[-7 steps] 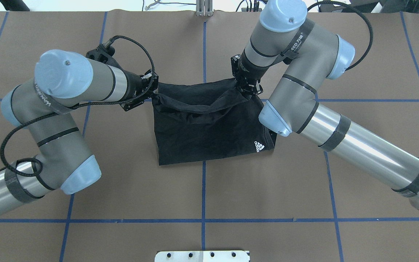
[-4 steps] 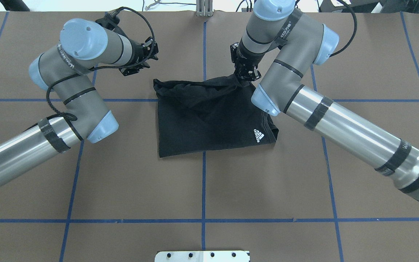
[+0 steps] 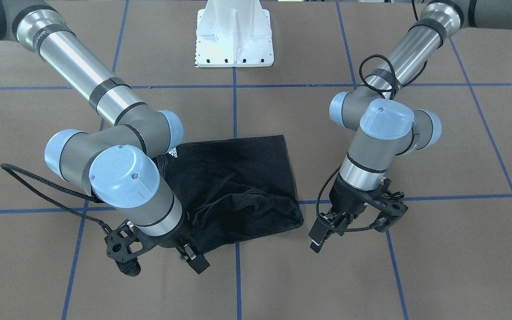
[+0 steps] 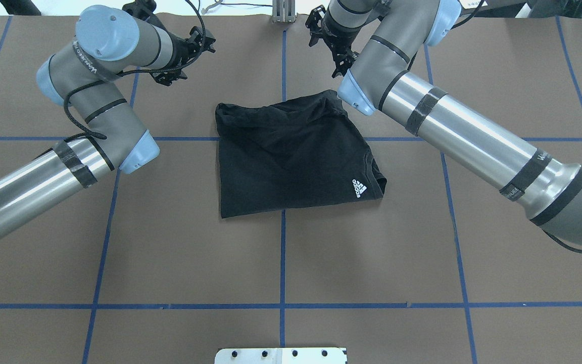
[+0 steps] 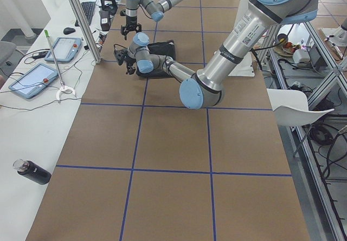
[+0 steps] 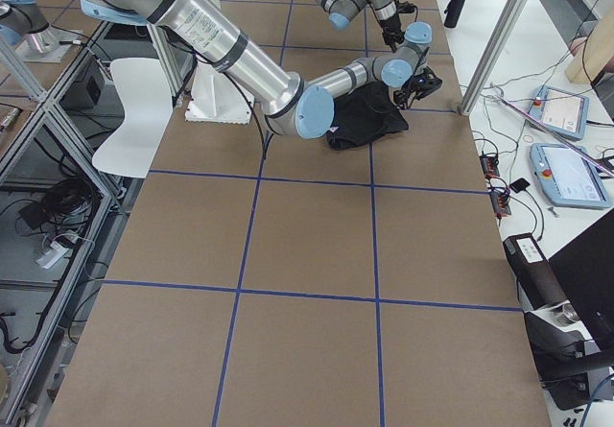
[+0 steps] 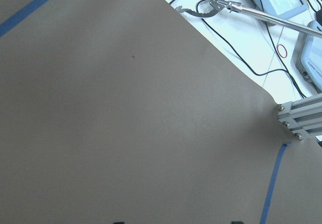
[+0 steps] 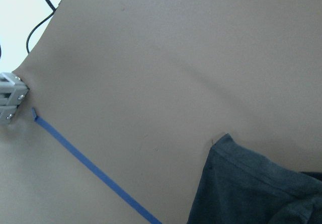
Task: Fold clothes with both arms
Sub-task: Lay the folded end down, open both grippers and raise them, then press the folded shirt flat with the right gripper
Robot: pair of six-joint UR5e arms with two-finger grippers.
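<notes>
The black T-shirt (image 4: 291, 151) lies folded in a rough rectangle on the brown table, small white logo (image 4: 359, 188) facing up at its near right corner. Its far edge is rumpled (image 3: 247, 209). My left gripper (image 4: 197, 46) hangs open over bare table beyond the shirt's far left corner, holding nothing. My right gripper (image 4: 332, 50) is open too, above the table just past the shirt's far right corner. The front-facing view shows the left gripper (image 3: 322, 235) and right gripper (image 3: 191, 258) both clear of the cloth. A shirt corner (image 8: 241, 183) shows in the right wrist view.
Blue tape lines (image 4: 283, 263) grid the table. The white pedestal base (image 3: 234, 35) sits at the robot's edge. An aluminium post (image 4: 283, 10) stands at the far edge, with cables and tablets (image 5: 65, 49) on the side bench beyond it. A black bottle (image 5: 33, 170) lies there too.
Both grippers held the shirt's far edge a second ago. The left let go first, then the right; both drew away toward the far edge, and the cloth dropped flat.
</notes>
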